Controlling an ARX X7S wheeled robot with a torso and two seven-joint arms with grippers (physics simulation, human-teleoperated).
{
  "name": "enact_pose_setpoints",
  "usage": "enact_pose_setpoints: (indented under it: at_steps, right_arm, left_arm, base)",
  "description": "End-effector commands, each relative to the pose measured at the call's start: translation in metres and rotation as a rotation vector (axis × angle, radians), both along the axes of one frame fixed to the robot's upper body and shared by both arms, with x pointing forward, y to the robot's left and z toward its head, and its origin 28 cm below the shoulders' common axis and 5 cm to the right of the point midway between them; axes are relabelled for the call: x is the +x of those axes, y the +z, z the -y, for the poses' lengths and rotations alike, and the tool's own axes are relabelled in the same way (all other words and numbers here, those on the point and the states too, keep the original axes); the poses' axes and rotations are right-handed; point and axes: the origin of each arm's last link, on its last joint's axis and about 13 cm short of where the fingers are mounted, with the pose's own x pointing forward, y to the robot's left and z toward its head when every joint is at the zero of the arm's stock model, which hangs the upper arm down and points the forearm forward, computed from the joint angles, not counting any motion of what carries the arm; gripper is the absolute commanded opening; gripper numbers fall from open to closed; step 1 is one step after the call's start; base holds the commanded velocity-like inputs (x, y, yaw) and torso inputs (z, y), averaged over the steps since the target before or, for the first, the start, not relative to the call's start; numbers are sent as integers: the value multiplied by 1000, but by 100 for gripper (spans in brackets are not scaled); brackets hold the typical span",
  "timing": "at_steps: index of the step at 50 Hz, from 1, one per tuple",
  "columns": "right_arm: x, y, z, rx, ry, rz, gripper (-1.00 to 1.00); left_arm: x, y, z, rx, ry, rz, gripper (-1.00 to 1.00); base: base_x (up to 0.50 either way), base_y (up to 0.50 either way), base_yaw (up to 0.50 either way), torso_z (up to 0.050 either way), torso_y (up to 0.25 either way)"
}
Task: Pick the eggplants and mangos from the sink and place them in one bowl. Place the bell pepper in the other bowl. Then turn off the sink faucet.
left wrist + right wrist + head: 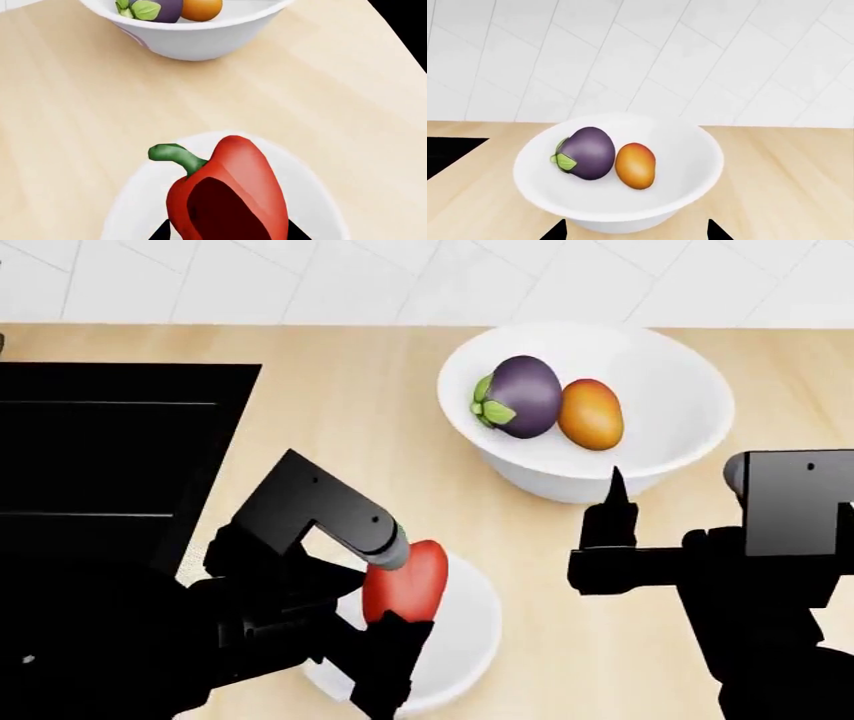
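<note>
Two fruits, eggplant (523, 395) and mango (591, 413), lie in the big bowl (674, 370), upper right. Left gripper (390, 635), clamped on the pepper (407, 583), hangs over the small bowl (474, 630); release comes next, I judge. Right gripper (614, 502): open and empty.

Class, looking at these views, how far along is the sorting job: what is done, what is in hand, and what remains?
Done: the eggplant and mango lie in the larger bowl. In hand: the left hand holds the bell pepper over the smaller bowl, unreleased. Left: releasing it and turning off the faucet, which is out of view.
</note>
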Motion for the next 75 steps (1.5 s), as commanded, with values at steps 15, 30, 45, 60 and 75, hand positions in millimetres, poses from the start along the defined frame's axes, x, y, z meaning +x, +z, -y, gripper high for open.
enact_pose_setpoints:
  at_steps: [15,30,45,60,75]
  right_arm:
    - [1,3,1,13,0,13,100]
    - [-10,23,-3,-58,1,99,100]
    - [-18,18,-2,-24,-18,125,100]
    - [-17,13,-5,-35,0,118,100]
    - [-21,12,-7,-23,-12,125,100]
  left_arm:
    - [-3,16,4,-37,-45,31,100]
    - [1,18,-37,-132,224,322,100]
    - [-4,16,-83,-122,558,520,100]
    - [-7,4,-83,-73,637,591,100]
    - [-13,-7,-89,-117,650,562,100]
  base:
    - [0,0,0,0,0]
    - [0,0,0,0,0]
    - [0,0,0,0,0]
    - [0,6,0,0,0]
    - [99,474,0,0,0]
